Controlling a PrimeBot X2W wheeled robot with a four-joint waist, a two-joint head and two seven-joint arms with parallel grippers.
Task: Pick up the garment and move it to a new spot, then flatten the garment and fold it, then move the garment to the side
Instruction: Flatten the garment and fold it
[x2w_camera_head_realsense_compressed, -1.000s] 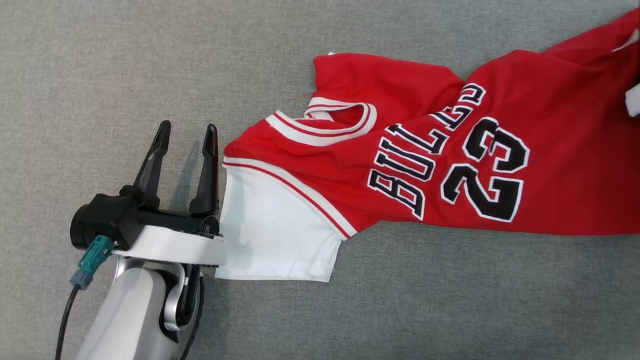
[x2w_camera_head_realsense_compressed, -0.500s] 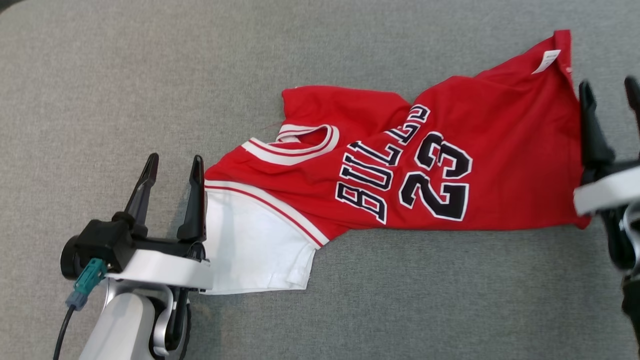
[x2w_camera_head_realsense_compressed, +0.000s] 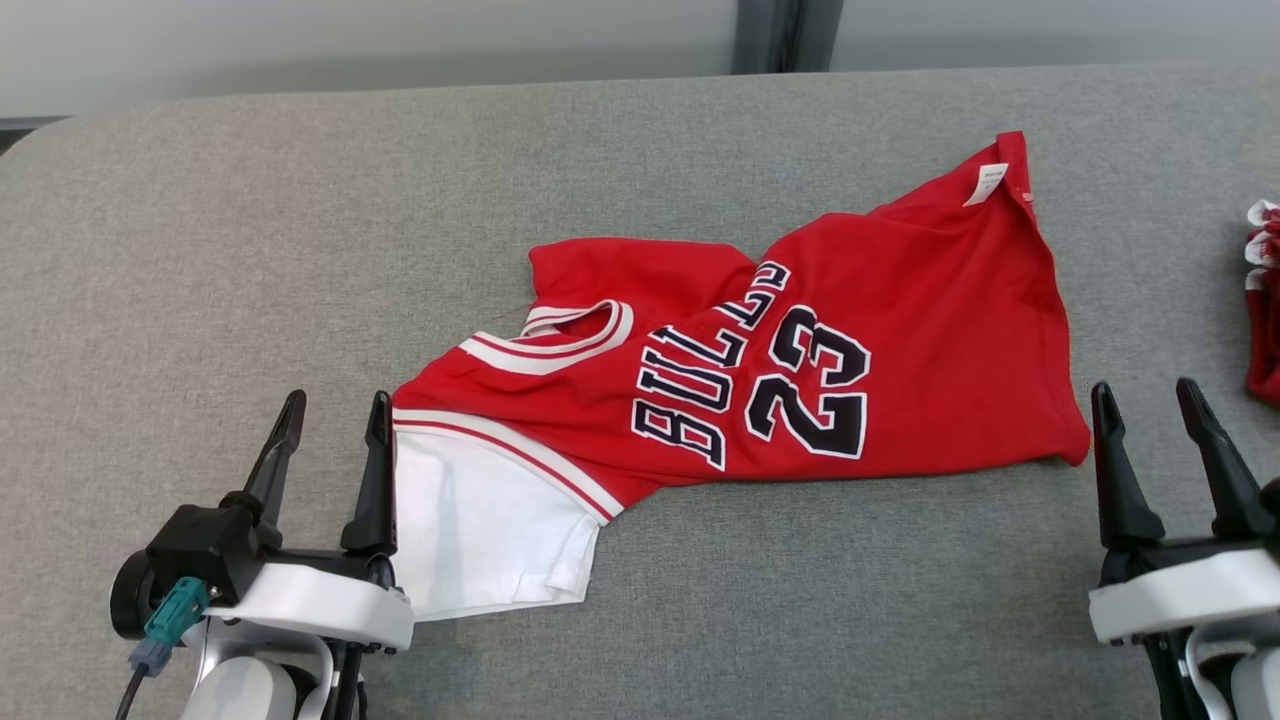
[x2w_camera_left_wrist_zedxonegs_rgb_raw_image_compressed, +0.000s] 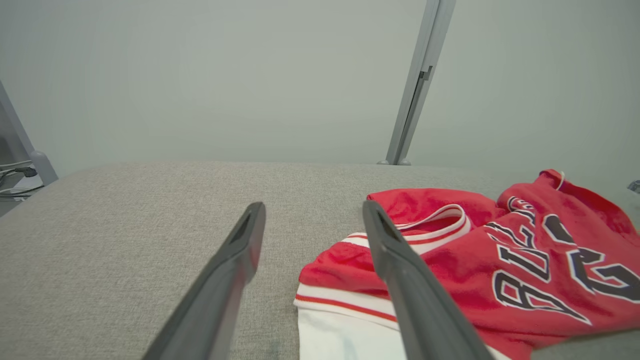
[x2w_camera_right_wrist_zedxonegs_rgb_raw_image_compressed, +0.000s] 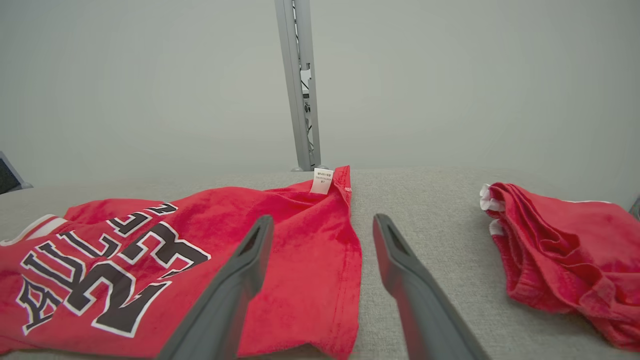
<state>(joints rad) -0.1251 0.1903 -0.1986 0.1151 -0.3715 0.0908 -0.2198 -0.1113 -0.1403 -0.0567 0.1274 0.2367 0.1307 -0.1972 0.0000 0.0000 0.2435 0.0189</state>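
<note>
The left end effector (x2w_camera_head_realsense_compressed: 335, 405) and right end effector (x2w_camera_head_realsense_compressed: 1143, 392) stood released, flanking the skewed garment (x2w_camera_head_realsense_compressed: 900, 330) on the bench (x2w_camera_head_realsense_compressed: 200, 250); flattening seemed in hand, needing fresh edge grips.

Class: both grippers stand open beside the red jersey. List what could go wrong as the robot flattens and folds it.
The jersey lies skewed and rumpled near its collar; folding now could set creases.
The right gripper sits between the jersey and another red garment, and might snag the wrong one.
</note>
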